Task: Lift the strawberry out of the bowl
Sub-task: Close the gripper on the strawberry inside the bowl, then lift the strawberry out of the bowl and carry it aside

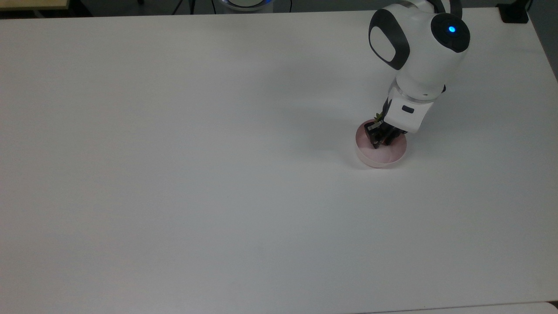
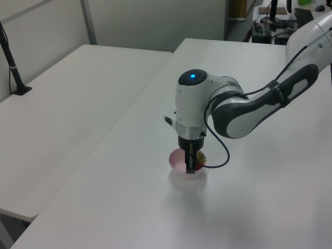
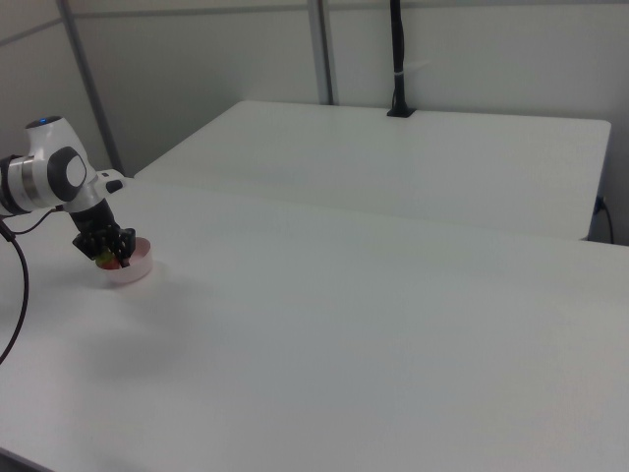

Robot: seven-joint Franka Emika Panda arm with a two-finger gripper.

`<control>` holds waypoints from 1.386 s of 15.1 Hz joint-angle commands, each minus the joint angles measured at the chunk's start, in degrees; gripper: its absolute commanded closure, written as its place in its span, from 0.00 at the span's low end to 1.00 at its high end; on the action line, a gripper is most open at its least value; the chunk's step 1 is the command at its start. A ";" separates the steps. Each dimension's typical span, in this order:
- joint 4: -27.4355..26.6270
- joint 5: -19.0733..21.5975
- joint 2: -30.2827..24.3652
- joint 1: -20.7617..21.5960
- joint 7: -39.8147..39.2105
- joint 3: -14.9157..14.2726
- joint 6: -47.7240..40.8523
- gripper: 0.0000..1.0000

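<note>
The hand (image 1: 378, 138) is down inside the small round pale pink plastic bowl (image 1: 394, 155) right of the white desk's (image 1: 218, 174) centre in the top view, pinching the small red green-capped strawberry (image 2: 200, 158). The lifting out remains.

No text, label, brand, number or sign can be read on anything here; the arm's white casing (image 1: 418, 52) carries only a round blue light, and the white table (image 1: 174, 174) is unmarked.
</note>
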 commanded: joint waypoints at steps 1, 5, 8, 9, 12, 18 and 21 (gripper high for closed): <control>-0.89 0.31 -2.46 0.16 -1.15 -0.54 -2.87 0.70; -0.89 0.48 -3.87 -0.10 -1.15 -0.72 -4.80 0.72; -0.81 1.09 -5.19 -0.36 -1.58 -1.16 -5.85 0.73; -0.81 1.88 -5.62 -0.36 -2.63 -1.86 -6.73 0.74; -0.81 2.86 -6.07 -0.36 -3.96 -2.74 -7.44 0.76; -0.72 4.26 -9.40 -1.41 -6.23 -6.69 -9.11 0.76; -0.81 4.18 -9.32 -4.66 -11.76 -10.37 -8.41 0.76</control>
